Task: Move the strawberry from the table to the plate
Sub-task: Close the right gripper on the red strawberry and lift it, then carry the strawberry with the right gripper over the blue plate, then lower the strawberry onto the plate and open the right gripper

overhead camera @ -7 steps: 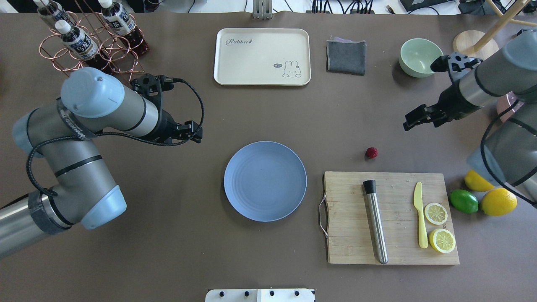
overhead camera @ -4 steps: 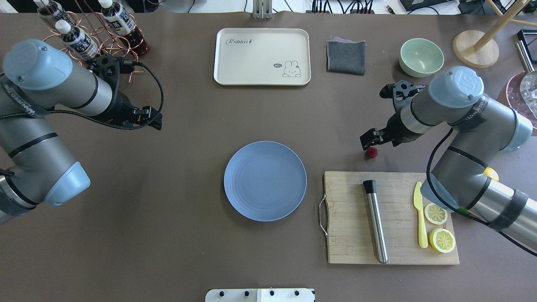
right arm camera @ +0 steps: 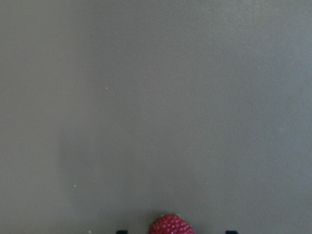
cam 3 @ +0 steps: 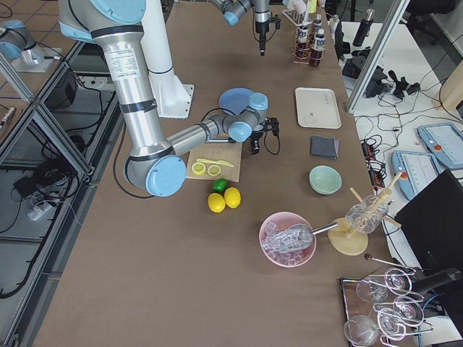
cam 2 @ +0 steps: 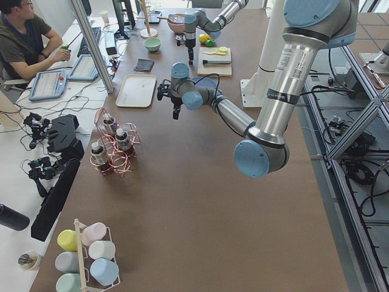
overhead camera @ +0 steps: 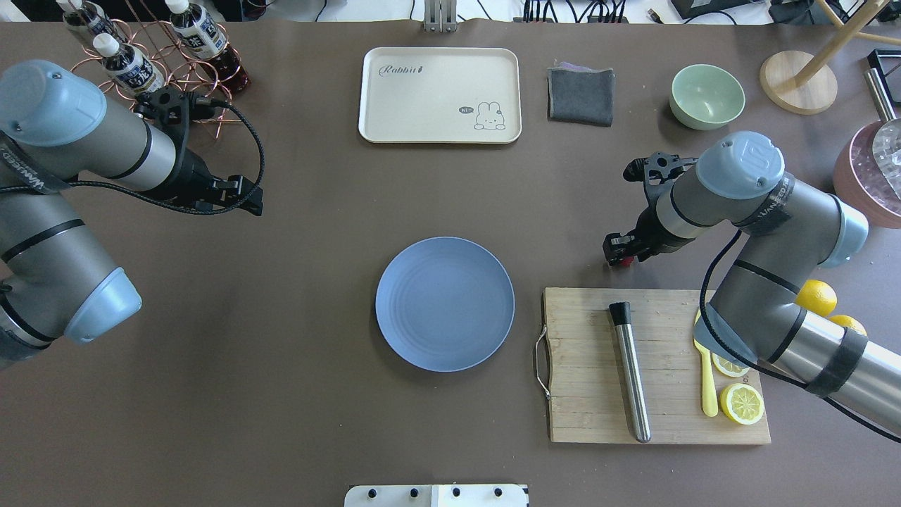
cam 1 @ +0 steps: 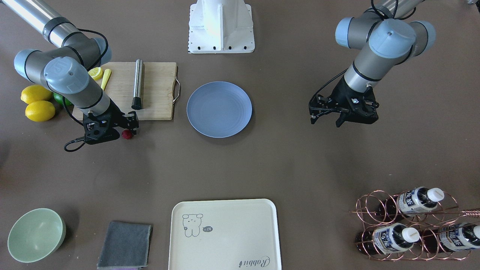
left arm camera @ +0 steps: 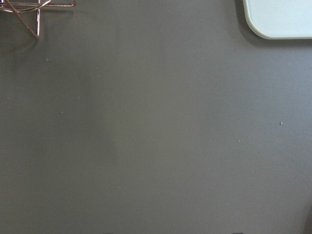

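Right gripper (overhead camera: pixel 619 251) has dropped from higher up and off to one side of the strawberry (overhead camera: pixel 625 261) to directly over it. In the overhead view only a sliver of red shows under the fingers. Left gripper (overhead camera: pixel 248 201) has drawn back slightly toward the bottle rack (overhead camera: pixel 184 72). Judgement: the approach is complete and closing on the berry is the next step. The plate (overhead camera: pixel 445 303) is empty and lies well apart from the berry on the table (overhead camera: pixel 281 394).

Front-facing view: the strawberry rests on the table just off the long edge of the cutting board (cam 1: pixel 157 93), at the right fingertips. The left gripper's fingers are spread and carry nothing. The cream tray (cam 1: pixel 225 232) and green bowl (cam 1: pixel 35 234) are both empty. The rack holds three bottles (cam 1: pixel 420 198).

Exterior left view: adds nothing on finger state.

Exterior right view: the pink bowl (cam 3: pixel 288 238) holds ice cubes. The green bowl is empty.

Left wrist view: bare table, one tray corner and a rack foot. No fingers are visible.

Right wrist view: the strawberry sits at the bottom edge, centred between two dark fingertips (right arm camera: pixel 122 232). They are parted and clear of it, so the berry is not yet grasped.
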Controlling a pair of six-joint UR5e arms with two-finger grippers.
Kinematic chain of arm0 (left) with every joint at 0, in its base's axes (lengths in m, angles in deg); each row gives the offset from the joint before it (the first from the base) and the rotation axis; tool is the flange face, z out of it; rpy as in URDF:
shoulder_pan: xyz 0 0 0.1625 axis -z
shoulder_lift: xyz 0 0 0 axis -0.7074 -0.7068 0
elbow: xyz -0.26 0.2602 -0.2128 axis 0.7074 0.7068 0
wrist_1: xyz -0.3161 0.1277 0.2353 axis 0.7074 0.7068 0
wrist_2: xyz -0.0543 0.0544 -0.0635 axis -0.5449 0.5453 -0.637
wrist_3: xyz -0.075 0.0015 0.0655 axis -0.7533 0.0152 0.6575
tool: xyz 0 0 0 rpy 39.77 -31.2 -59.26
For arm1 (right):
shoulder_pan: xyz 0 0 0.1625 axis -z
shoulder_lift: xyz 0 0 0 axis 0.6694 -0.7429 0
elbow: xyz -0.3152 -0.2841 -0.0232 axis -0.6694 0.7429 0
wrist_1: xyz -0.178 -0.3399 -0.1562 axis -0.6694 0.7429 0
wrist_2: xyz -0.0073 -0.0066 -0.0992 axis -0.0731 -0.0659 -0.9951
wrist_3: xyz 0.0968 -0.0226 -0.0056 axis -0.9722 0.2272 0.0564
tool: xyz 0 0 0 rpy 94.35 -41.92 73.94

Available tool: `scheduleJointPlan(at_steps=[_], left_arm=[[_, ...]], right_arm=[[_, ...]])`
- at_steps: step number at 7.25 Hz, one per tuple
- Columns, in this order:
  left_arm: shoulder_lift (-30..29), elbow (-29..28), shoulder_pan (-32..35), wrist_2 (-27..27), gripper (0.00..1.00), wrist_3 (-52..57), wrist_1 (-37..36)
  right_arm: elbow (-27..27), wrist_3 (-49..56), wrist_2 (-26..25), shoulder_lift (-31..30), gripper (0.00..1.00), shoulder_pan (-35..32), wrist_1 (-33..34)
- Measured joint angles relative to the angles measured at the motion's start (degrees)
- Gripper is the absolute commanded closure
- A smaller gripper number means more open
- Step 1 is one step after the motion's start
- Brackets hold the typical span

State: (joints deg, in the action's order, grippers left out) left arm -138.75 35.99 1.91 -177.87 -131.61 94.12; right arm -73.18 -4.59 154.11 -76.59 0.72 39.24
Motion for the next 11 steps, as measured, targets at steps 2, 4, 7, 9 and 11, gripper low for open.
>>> scheduleJointPlan(at_steps=[2,4,7,9,11], left_arm=[[0.1,0.0,0.0,0.0,0.13,0.0,0.0],[1.8,0.2,1.8,-1.1,0.13,1.4,-0.1],[8.7,-0.9,9.5,-3.8,0.13,17.2,-0.2],[9.7,-2.7,12.1,-4.4,0.12,22.6,-0.2],[9.8,-3.0,12.6,-4.6,0.1,23.3,-0.1]], right_arm=[[-0.5,0.2,0.4,0.3,1.0,0.0,0.1],[-1.6,-3.6,0.8,4.0,1.0,0.2,0.7],[-1.9,-16.4,-1.7,14.3,1.0,5.8,4.1],[-1.1,-22.8,-8.8,19.5,1.0,13.7,6.9],[1.3,-24.7,-12.8,20.8,1.0,17.5,7.0]])
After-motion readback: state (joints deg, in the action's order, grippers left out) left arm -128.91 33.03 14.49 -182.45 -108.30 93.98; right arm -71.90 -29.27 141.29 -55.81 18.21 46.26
